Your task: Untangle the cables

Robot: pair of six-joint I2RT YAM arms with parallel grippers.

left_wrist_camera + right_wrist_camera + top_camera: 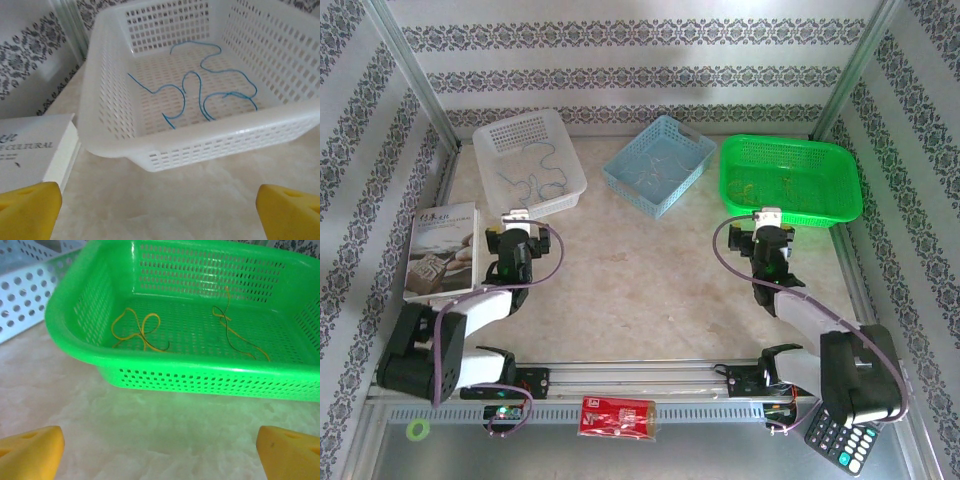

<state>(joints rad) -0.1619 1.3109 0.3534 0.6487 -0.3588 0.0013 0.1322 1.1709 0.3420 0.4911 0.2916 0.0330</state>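
From above, three baskets stand in a row at the far side of the table [650, 290]: a white basket [488, 133] on the left, a blue basket [620, 180] in the middle and a green basket [847, 190] on the right. Thin blue cables [535, 180] lie loose on the white basket's floor, and yellow cables [750, 188] lie in the green one. The left arm [470, 310] points at the white basket and the right arm [800, 305] at the green basket. A book [440, 250] lies just left of the left arm. A calculator [840, 445] and a red packet [617, 417] sit at the near edge.

At the left wrist, the left jaws stand wide open and hold nothing, their yellow fingertips [27, 210] above bare table near the white basket [200, 150]. The blue cables [200, 92] curl across one another inside it.

At the right wrist, the right jaws are also spread wide and empty, their fingertips [287, 452] short of the green basket [200, 375]. One looped yellow cable [137, 330] lies at its left, and a second, darker cable [232, 330] lies well apart at its right.
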